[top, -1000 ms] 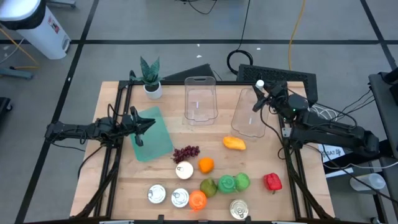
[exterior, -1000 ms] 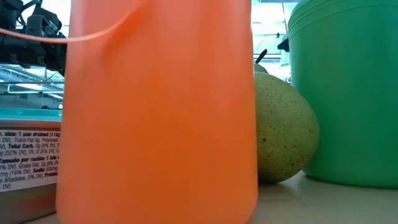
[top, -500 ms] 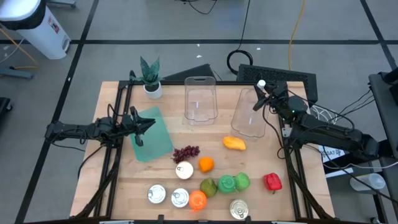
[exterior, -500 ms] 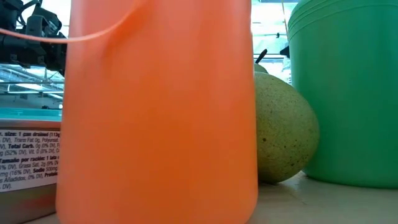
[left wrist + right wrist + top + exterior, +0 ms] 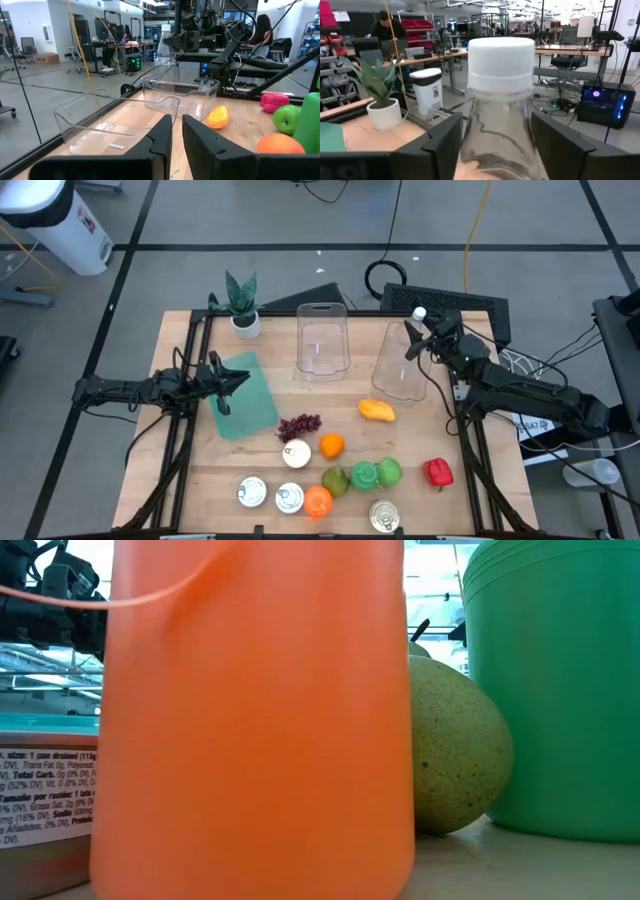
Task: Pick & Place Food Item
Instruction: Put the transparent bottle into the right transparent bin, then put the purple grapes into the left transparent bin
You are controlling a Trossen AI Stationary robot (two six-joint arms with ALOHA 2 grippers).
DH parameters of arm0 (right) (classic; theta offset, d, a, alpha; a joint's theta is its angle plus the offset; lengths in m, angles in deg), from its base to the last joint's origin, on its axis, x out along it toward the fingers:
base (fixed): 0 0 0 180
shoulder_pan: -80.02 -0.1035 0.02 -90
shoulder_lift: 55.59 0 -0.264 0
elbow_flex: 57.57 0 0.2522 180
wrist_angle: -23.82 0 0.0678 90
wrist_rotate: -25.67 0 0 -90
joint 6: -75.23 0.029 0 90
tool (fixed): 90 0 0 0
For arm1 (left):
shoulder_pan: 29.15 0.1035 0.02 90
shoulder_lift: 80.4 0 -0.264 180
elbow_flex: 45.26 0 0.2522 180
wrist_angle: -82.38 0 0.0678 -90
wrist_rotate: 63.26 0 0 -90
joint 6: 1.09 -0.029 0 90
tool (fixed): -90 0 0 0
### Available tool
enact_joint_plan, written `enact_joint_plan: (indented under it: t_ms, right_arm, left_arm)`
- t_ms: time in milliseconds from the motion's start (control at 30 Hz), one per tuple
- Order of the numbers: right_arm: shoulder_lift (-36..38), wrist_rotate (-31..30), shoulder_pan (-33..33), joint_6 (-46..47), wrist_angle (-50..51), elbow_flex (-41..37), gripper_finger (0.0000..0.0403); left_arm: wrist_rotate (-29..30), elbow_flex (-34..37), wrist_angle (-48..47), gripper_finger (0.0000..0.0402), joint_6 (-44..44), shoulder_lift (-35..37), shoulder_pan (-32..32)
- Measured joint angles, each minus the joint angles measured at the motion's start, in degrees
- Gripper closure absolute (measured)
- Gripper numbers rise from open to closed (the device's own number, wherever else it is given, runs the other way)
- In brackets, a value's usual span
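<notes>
I have let go of a clear plastic bottle [image 5: 501, 100] with a white cap, still between the jaws of my right gripper [image 5: 418, 338], which have opened around its neck just below the cap; it stands in the right-hand clear bin [image 5: 401, 361] at the far side of the tabletop [image 5: 265, 450], beside a second clear bin [image 5: 321, 340]. My left gripper [image 5: 176, 131] waits well above the teal board [image 5: 246, 393] with its jaws drawn narrow and nothing between them. The bottle looks smooth and light, so I judge the risk here is a slip or a swing: held only at the neck, it could twist in my jaws, catch the bin's rim and tip the bin, or drop outside it onto the mango [image 5: 376, 410] lying near the bin's front. The high view gives me the layout: grapes [image 5: 298, 424], an orange [image 5: 331, 445], a red pepper [image 5: 437, 472], cans and a potted plant [image 5: 242, 303]. It shows my right jaws only small, though. My right wrist view shows them closely but nothing of the bin under them. The left wrist view shows the bottle standing in the far bin from the side. The low view is blocked by an orange cup [image 5: 255, 710], a pear [image 5: 455, 745] and a green cup [image 5: 555, 690].
</notes>
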Motion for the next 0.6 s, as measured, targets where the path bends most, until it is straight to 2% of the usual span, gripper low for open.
enact_joint_plan:
  t_ms: [267,600]
  right_arm:
    - [0.3,-0.1,0.0,1.1,-0.7,0.0,0.0118]
    - [1.2,-0.1,-0.4,2.6,2.1,0.1,0.0108]
  left_arm:
    - [0.0,0.0,0.0,0.035,0.3,0.0,0.0]
    - [0.0,0.0,-0.2,0.035,0.4,0.0,0.0]
